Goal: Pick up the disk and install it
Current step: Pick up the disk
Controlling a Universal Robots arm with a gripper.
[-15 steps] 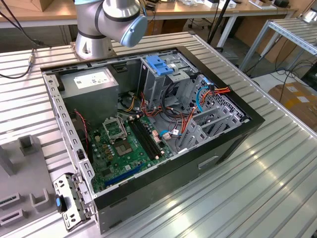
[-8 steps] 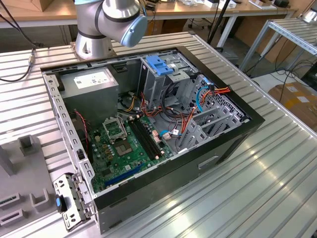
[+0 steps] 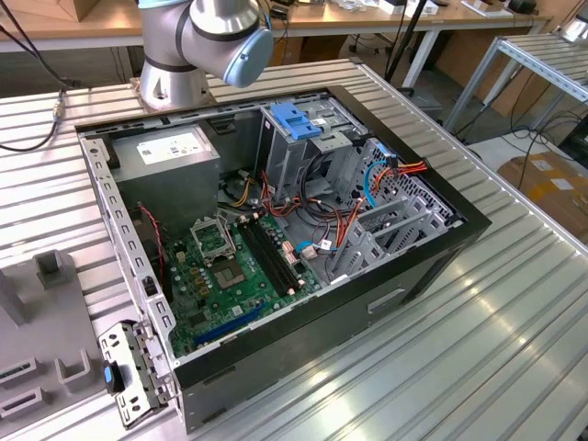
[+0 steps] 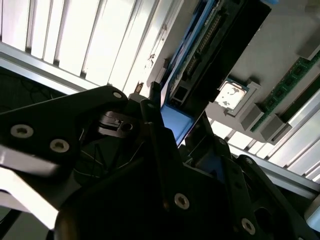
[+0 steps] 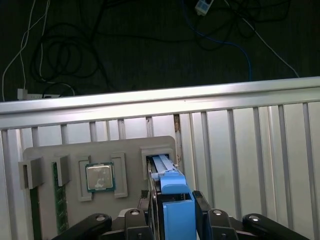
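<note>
Straddling the disk — upright in the grey holder — sits the gripper.

In the first wrist view the disk stands on edge in a slot of the grey holder, so its label face cannot be seen. Its near end is covered by the gripper, which the picture's edge cuts off. Whether the gripper presses on the blue rail cannot be told. In the second wrist view the gripper's black body fills most of the lower part of the picture. In the exterior view the arm runs out of the picture just above its base, and a grey tray at the table's edge on the exterior view's left is also cut off.
</note>
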